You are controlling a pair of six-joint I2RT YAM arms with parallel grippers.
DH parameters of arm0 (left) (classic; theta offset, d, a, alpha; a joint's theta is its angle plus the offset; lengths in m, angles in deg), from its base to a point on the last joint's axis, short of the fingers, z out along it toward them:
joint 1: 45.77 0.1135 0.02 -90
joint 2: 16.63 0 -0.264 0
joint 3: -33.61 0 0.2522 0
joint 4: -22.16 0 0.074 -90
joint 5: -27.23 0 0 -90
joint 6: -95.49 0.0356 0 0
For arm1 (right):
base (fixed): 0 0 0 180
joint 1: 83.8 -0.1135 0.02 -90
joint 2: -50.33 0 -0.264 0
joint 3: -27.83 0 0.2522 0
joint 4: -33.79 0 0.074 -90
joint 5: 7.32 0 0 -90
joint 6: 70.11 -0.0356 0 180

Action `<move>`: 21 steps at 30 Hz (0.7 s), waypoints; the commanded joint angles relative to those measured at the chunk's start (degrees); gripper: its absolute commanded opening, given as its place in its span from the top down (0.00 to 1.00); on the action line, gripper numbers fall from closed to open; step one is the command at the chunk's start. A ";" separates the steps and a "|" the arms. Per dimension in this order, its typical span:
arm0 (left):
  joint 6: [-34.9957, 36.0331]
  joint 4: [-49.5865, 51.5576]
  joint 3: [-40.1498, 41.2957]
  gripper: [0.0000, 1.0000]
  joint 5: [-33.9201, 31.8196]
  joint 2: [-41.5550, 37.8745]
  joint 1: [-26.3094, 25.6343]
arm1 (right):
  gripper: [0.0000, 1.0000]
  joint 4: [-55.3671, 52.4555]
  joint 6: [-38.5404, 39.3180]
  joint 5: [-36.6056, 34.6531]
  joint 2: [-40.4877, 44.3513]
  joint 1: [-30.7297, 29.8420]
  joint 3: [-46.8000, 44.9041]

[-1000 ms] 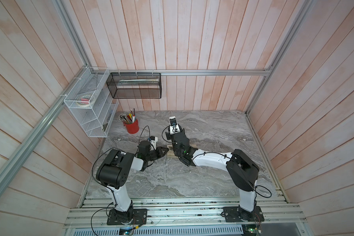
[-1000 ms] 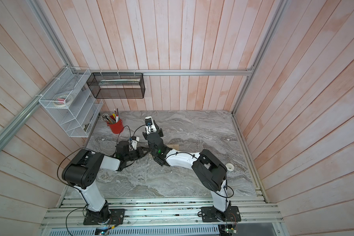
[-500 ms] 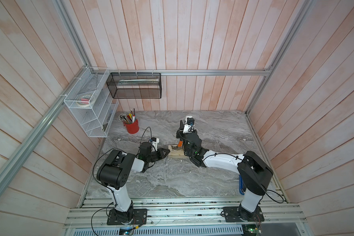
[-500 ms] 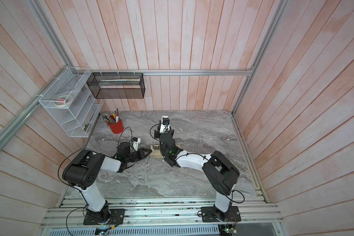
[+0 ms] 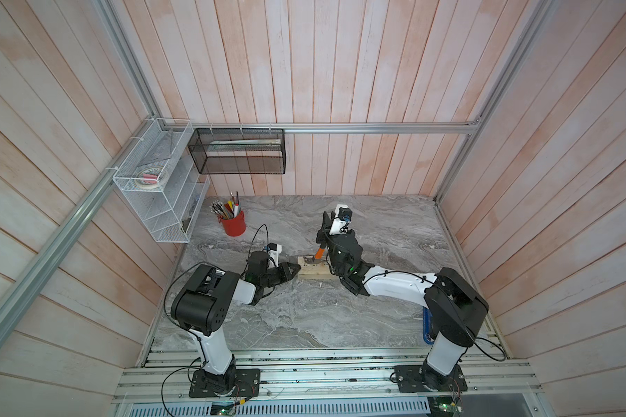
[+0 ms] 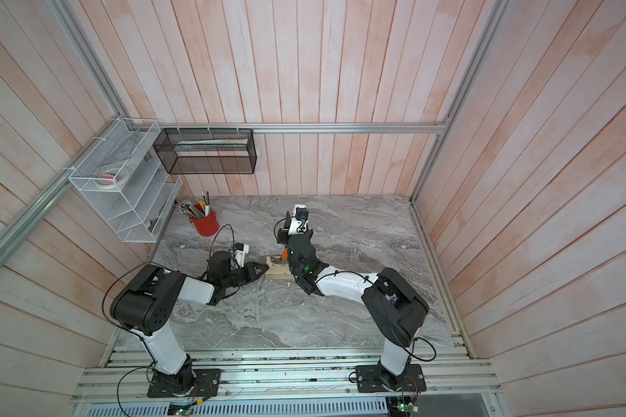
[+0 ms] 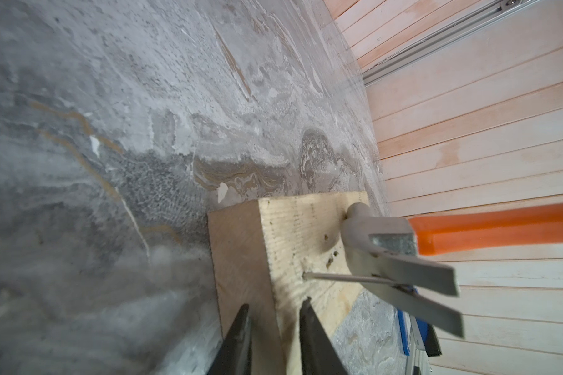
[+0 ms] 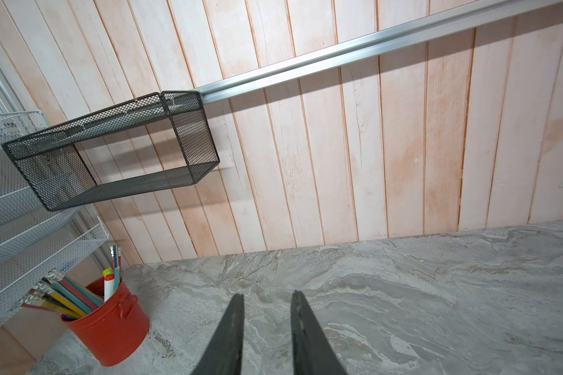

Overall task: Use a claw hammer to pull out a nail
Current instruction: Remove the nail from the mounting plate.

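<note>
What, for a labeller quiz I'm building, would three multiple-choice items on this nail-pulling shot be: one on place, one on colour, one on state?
1. Where does the head of the claw hammer rest?
A. On the wooden block
B. In mid-air, touching nothing
C. Inside a drawer

2. What colour is the handle right beside the head?
A. Blue
B. Orange
C. Green

3. How is the nail?
A. Driven in flush
B. Shank bared, caught in the claw, tip at the block
C. Lying loose, clear of the hammer

Answers:
1 A: in the left wrist view the rounded steel head bears against the block's face.
2 B: orange starts right at the steel head.
3 B: the thin shank spans from a hole in the block to the claw's fork.
</note>
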 commanded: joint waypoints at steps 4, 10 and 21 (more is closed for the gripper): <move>1.65 2.10 0.52 0.73 0.35 -0.72 -0.91 | 1.00 0.03 -10.67 3.07 0.28 0.65 -3.08; 2.27 3.17 0.35 0.73 -0.43 -0.66 -1.03 | 1.00 0.45 -12.08 3.61 0.72 1.08 -4.19; 3.11 4.56 0.56 0.73 -1.15 -0.43 -1.07 | 1.00 1.67 -14.73 4.20 1.67 1.86 -6.18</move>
